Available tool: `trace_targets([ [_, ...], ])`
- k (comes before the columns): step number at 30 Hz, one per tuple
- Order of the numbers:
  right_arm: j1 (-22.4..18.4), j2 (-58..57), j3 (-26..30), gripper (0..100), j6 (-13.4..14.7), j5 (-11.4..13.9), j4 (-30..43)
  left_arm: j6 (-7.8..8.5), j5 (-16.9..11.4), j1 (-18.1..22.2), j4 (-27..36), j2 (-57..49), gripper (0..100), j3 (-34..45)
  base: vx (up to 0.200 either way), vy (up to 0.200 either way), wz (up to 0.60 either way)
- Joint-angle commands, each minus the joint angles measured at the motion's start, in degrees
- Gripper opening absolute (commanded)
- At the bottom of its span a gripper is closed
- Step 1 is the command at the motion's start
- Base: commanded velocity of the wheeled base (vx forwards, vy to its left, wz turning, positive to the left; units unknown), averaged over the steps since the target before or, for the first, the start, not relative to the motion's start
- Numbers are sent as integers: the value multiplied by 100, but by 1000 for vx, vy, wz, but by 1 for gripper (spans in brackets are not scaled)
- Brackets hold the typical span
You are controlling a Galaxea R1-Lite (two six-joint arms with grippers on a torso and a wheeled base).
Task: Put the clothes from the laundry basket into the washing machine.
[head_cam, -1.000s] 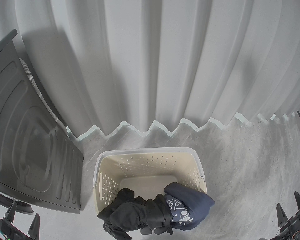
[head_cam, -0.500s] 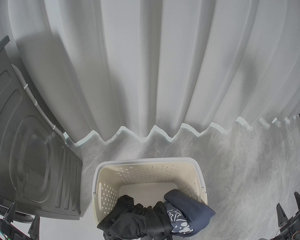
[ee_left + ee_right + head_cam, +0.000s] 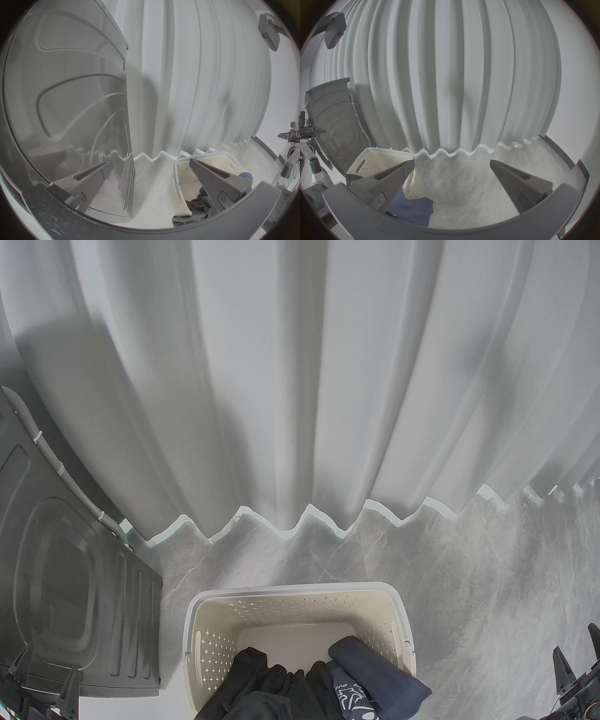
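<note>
The clothes are in the laundry basket (image 3: 294,591), piled up against its near edge. A black garment (image 3: 269,687) bunches over the near rim on the left side. Right beside it, touching, a navy garment (image 3: 381,677) with a pale print drapes over the near right corner. From the right wrist view that navy piece hangs down the outside of the basket wall towards the floor (image 3: 494,590). Behind the pile, the cream bottom and the perforated walls of the basket show.

The basket stands on the grey marbled floor, just beside the washing machine (image 3: 69,590) on the robot's left. The machine turns a grey, ribbed panel towards the basket, and a corrugated hose (image 3: 62,472) runs along its far edge. A pale pleated curtain (image 3: 312,396) hangs behind everything, its hem meeting the floor.

Now the arms. The left gripper (image 3: 48,672) hovers low at the near left, in front of the machine's panel, jaws apart and holding nothing. The right gripper (image 3: 575,652) hangs at the near right, well apart from the basket, jaws likewise spread wide and empty.
</note>
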Motion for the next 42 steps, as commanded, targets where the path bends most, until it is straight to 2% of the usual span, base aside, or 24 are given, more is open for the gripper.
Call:
trace_targets([
  [1, 1, -17, 92, 100, -4, 2, 0, -2, 3, 0, 2, -60, 100, 84, 200, 0, 0],
  [3, 1, -17, 92, 100, -4, 2, 0, -2, 3, 0, 2, -60, 100, 84, 200, 0, 0],
  [16, 1, -17, 92, 100, -4, 2, 0, -11, 3, 0, 2, -60, 100, 84, 0, 0, 0],
  [22, 1, -17, 92, 100, -4, 2, 0, -11, 3, 0, 2, -60, 100, 84, 200, 0, 0],
  [42, 1, -17, 92, 100, -4, 2, 0, -11, 3, 0, 2, -60, 100, 84, 0, 0, 0],
])
